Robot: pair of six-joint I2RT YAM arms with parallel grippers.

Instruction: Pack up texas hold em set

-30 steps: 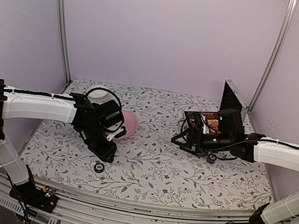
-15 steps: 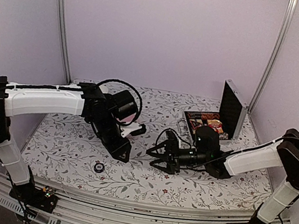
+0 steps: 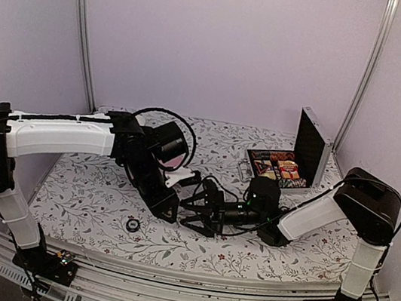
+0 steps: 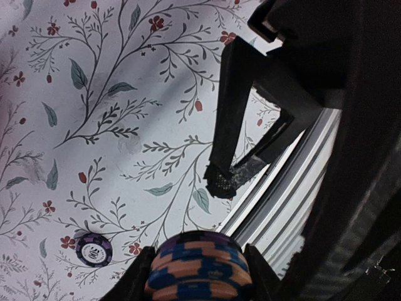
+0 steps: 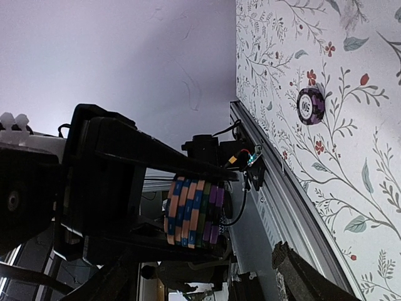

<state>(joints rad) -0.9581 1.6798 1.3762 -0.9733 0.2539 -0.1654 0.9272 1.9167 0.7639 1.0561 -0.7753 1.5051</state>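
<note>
Gripping chip stack in left gripper | right gripper spread, just beside

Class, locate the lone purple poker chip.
Top view: the purple chip lies on the floral table near its front edge, just left of the left hand.

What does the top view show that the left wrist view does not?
Only top: the open case and the pink plate. Only left wrist: the blue-and-orange chip stack clamped in the left gripper. Both: the lone purple chip on the cloth, and the right gripper close by.
</note>
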